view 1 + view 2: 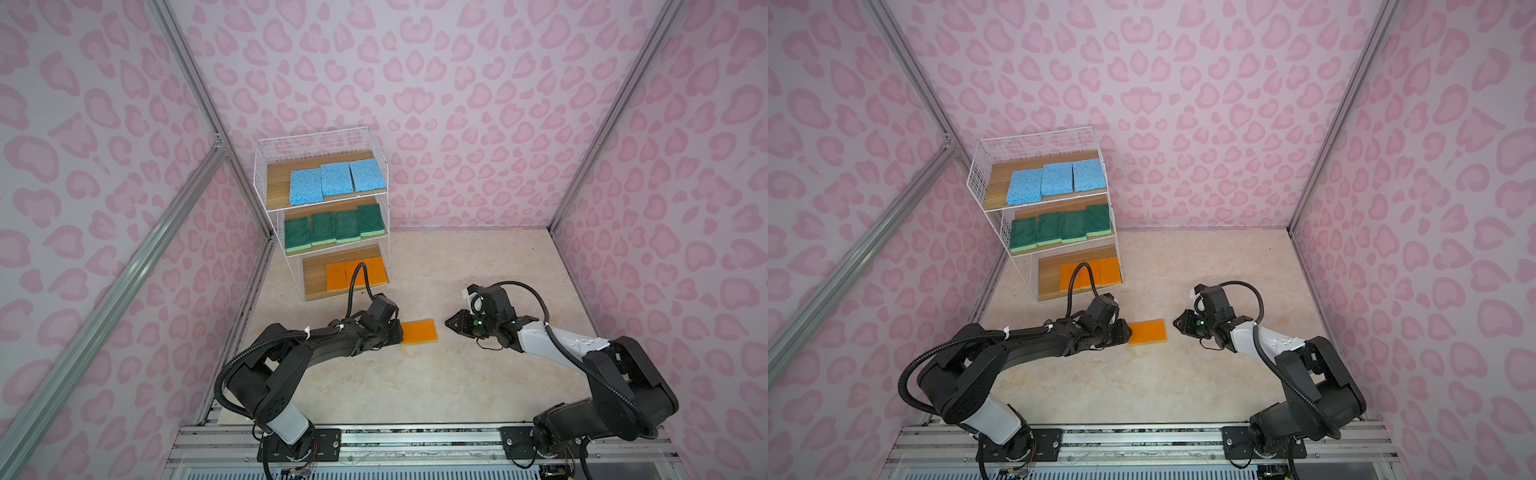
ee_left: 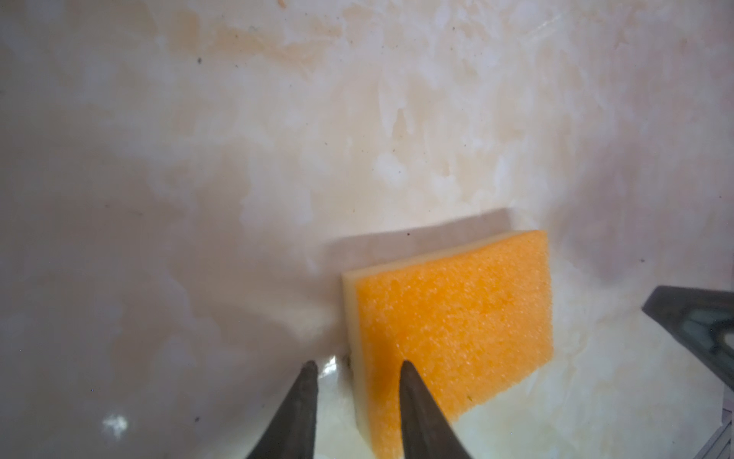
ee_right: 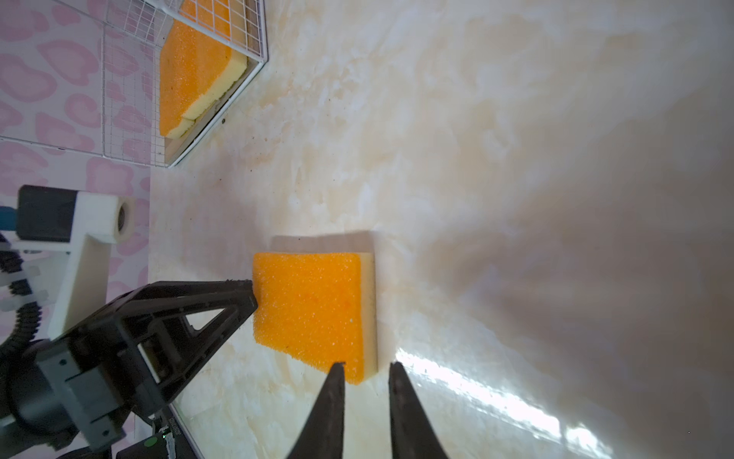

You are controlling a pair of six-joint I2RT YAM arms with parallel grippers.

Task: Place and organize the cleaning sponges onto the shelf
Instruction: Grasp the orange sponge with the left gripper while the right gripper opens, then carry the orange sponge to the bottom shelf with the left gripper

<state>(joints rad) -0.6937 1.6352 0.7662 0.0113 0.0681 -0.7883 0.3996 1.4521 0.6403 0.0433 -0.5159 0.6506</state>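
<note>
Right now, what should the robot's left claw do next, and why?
Probably pinch shut. The left gripper seems to straddle the edge of the last orange sponge on the table, jaws not yet tight, and the shelf has bare bottom board beside three orange sponges.

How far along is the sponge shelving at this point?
Done, on the shelf: three blue sponges on top, four green sponges in the middle, three orange sponges at the bottom. In hand: the last orange sponge lies on the table; the left pincer straddles its edge, jaws not yet clamped; the right pincer sits open, clear of it. Left: shelve it beside the other orange ones.
</note>
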